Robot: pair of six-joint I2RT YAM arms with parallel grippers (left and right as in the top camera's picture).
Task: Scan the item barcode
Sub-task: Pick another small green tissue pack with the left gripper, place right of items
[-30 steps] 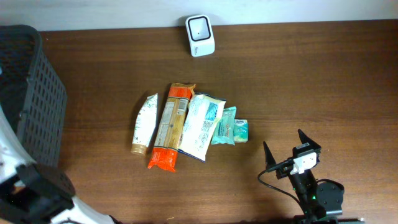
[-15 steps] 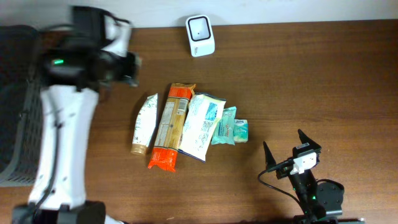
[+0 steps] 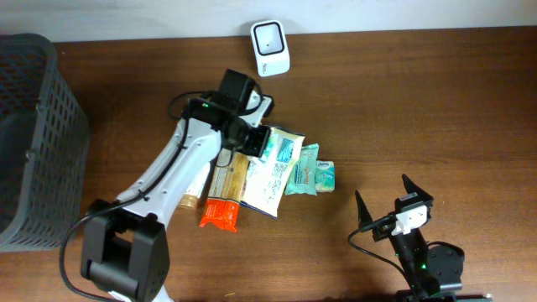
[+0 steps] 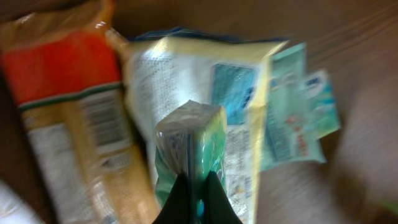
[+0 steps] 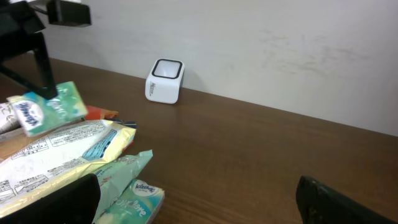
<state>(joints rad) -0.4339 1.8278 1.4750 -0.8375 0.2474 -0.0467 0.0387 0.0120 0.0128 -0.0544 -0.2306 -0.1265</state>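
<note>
My left gripper (image 3: 252, 139) is shut on a small green tissue pack (image 4: 189, 140) and holds it just above the pile of packets in the middle of the table. The right wrist view shows this pack (image 5: 53, 109) hanging from the black fingers (image 5: 42, 65) above a white-and-yellow packet (image 5: 59, 155). The white barcode scanner (image 3: 270, 37) stands at the table's far edge, apart from the pack. My right gripper (image 3: 388, 200) rests open near the front right with nothing between its fingers.
The pile holds an orange packet (image 3: 225, 184), a white-and-yellow packet (image 3: 273, 176), teal tissue packs (image 3: 312, 176) and a white tube whose cap (image 3: 186, 200) shows beside my left arm. A dark mesh basket (image 3: 33, 126) stands at the left edge.
My left arm has swung from the basket side at the left across to above the pile, with its gripper shut. The right arm has not moved.
</note>
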